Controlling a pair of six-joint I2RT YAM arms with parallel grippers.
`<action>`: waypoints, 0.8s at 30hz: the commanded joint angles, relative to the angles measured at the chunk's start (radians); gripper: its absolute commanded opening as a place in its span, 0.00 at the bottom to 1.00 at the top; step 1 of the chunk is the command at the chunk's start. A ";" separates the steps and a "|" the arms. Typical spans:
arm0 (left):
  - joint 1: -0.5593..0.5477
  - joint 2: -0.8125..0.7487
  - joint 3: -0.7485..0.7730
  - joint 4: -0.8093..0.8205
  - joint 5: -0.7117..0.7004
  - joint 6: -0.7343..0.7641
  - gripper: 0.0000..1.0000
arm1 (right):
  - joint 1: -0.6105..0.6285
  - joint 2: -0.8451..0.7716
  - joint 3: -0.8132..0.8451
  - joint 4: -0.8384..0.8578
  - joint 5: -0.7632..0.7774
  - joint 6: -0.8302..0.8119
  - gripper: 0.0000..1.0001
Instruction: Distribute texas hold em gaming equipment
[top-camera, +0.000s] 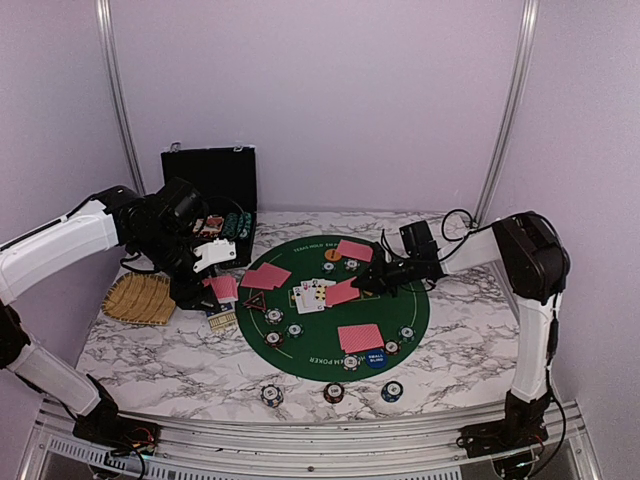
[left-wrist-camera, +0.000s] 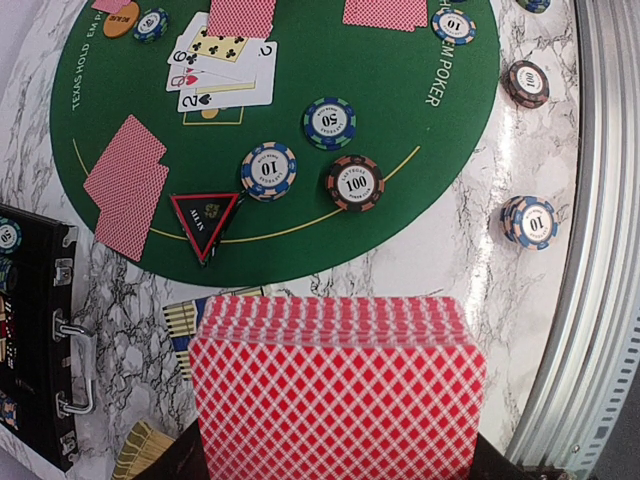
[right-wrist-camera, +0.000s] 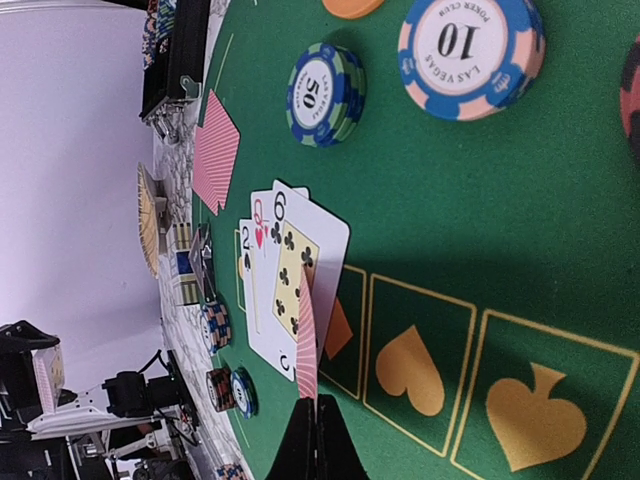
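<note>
A: Over green mat (right-wrist-camera: 520, 190), notes single red-backed card (right-wrist-camera: 306, 345) pinched edge-on in right gripper (right-wrist-camera: 316, 412), beside face-up cards (right-wrist-camera: 285, 265). Handling?
B: Judged thin, light, bendy, slick; best pinched near one edge. Clamps deck (left-wrist-camera: 338, 390) in left gripper (top-camera: 215, 272), left of mat.

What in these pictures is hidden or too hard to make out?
- Left wrist view: the card deck fills the bottom, hiding the table behind it.
- Right wrist view: the held card is edge-on, face unreadable.
- Top view: case contents too small, partly behind the left arm.
</note>
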 joint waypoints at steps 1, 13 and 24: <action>0.006 -0.029 -0.011 0.004 0.022 0.009 0.09 | -0.005 0.028 0.023 -0.029 0.034 -0.042 0.00; 0.006 -0.024 -0.003 0.002 0.032 0.008 0.09 | 0.008 -0.047 0.070 -0.248 0.207 -0.163 0.40; 0.006 -0.020 0.001 0.001 0.034 0.009 0.09 | 0.105 -0.246 0.091 -0.277 0.335 -0.166 0.85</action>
